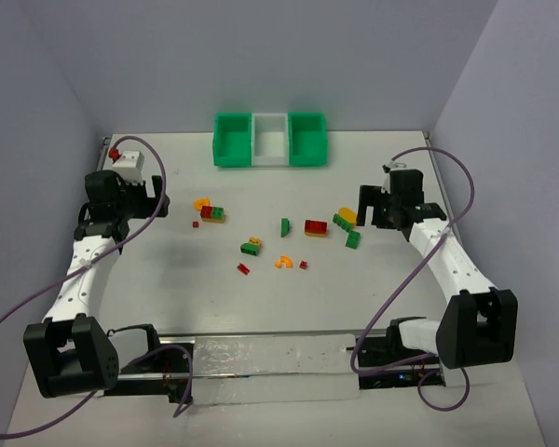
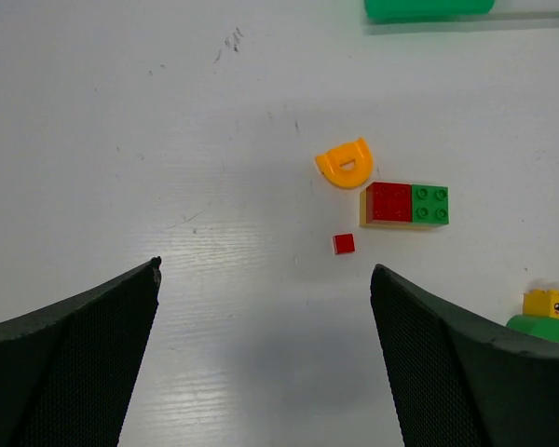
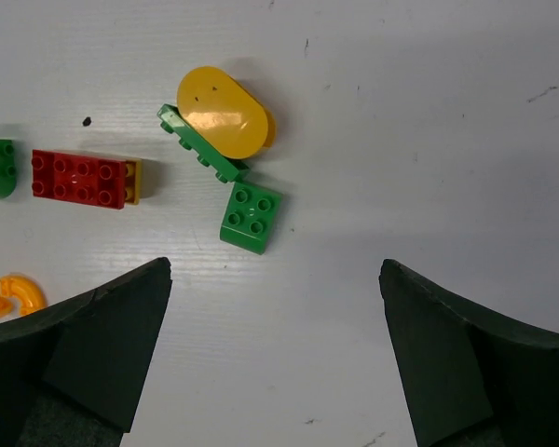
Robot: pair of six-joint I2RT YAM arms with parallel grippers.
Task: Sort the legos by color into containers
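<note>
Several legos lie scattered mid-table. In the left wrist view an orange curved piece (image 2: 345, 164), a red-and-green brick (image 2: 405, 204) and a tiny red piece (image 2: 344, 244) lie ahead of my open, empty left gripper (image 2: 265, 270). In the right wrist view a yellow oval piece (image 3: 222, 114) rests on a green plate (image 3: 202, 144), beside a green brick (image 3: 252, 217) and a red brick (image 3: 81, 177). My right gripper (image 3: 275, 267) is open and empty, just short of the green brick. The containers (image 1: 270, 140) stand at the back: two green bins flanking a white one.
More legos lie between the arms: a yellow-green piece (image 1: 252, 246), a small red one (image 1: 243, 269), an orange curved one (image 1: 283, 263), an upright green one (image 1: 285, 226). Grey walls close in the table on three sides. Purple cables loop from both arms.
</note>
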